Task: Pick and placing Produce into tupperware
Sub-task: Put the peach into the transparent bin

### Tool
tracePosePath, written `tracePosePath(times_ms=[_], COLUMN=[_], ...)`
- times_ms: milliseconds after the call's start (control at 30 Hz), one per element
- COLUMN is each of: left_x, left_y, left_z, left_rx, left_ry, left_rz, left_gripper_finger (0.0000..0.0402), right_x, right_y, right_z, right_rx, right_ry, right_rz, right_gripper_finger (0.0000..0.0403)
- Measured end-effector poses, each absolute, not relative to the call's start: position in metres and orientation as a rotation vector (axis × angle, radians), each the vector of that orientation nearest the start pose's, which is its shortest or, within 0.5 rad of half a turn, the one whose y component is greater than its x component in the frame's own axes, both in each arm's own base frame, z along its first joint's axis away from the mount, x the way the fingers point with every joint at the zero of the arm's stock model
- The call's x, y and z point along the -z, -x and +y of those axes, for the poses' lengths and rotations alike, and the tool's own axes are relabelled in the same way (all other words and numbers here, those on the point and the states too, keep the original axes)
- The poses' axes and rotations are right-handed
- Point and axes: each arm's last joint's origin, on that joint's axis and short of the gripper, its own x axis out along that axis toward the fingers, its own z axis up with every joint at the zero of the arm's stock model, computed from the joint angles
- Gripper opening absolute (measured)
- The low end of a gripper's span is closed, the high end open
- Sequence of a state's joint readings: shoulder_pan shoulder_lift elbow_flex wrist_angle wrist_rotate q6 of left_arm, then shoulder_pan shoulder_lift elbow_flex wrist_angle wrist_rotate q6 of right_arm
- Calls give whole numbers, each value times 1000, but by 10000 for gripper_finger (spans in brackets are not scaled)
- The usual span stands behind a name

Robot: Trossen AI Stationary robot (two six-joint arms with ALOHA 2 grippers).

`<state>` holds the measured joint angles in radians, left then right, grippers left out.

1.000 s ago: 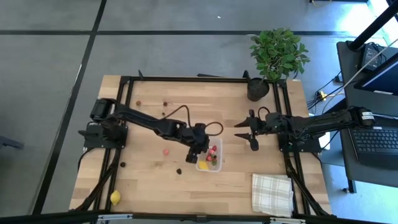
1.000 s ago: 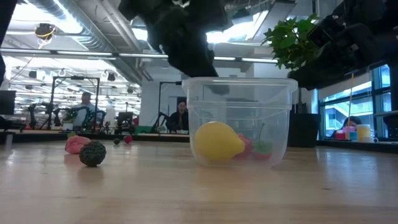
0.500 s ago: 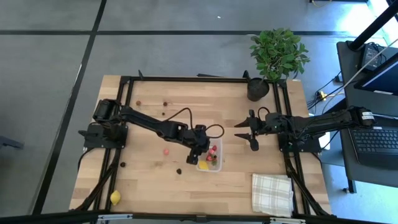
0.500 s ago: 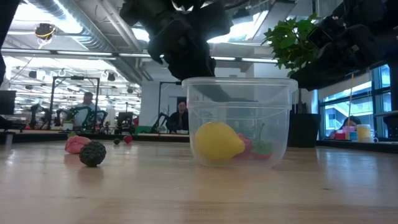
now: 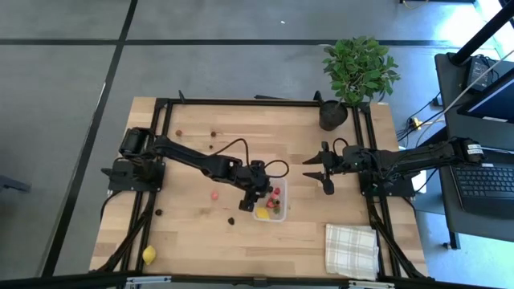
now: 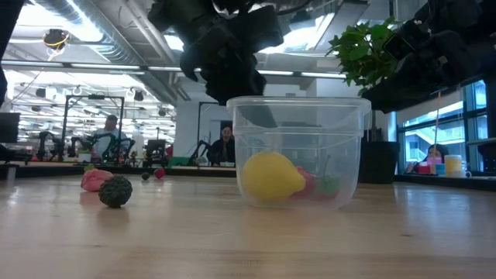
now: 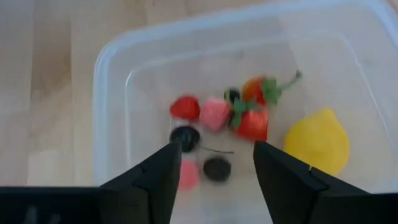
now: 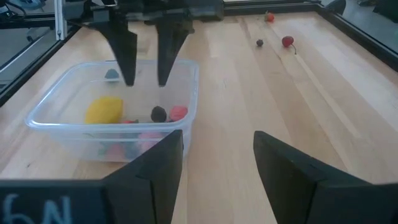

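The clear tupperware (image 5: 271, 205) stands on the wooden table near the middle. It holds a yellow lemon (image 7: 317, 140), red strawberry pieces (image 7: 252, 123), a pink piece (image 7: 215, 114) and dark berries (image 7: 185, 137). My left gripper (image 7: 214, 168) hangs open just above the tub's left part, fingers slanting down, with nothing between them. It shows in the right wrist view too, left gripper (image 8: 146, 59) over the tub (image 8: 112, 127). My right gripper (image 5: 321, 170) waits open, to the right of the tub and above the table. More produce lies loose: a pink piece (image 5: 214, 194) and a dark berry (image 5: 230, 220).
A yellow lemon (image 5: 148, 255) lies near the front left corner. Small red and dark bits (image 5: 212, 134) lie toward the far edge, and another dark bit (image 5: 158, 213) at the left. A checked cloth (image 5: 351, 249) lies front right. A potted plant (image 5: 333, 114) stands at the back right.
My left gripper has opened its fingers above the tupperware while the arm stayed in place. My right arm has kept still.
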<state>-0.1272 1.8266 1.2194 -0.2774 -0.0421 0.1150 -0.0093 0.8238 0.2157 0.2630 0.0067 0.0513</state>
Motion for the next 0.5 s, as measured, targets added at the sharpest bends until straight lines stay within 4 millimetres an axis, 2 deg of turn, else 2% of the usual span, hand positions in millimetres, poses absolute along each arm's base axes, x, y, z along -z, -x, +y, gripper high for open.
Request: tracePosePath(times_ms=[67, 333, 500], left_x=[-201, -253, -270], left_y=[-374, -332, -303], left_z=[-46, -48, -54], left_rx=[125, 30, 27], left_ry=[-178, -189, -197], left_rz=[897, 925, 1005], left_gripper_finger=[200, 198, 197], right_x=[-174, -172, -172], right_y=[-167, -166, -166], right_z=[-2, -2, -2], right_rx=[25, 25, 29], right_ry=[-52, -52, -74], right_rz=[345, 360, 360], right_gripper_finger=[198, 198, 198])
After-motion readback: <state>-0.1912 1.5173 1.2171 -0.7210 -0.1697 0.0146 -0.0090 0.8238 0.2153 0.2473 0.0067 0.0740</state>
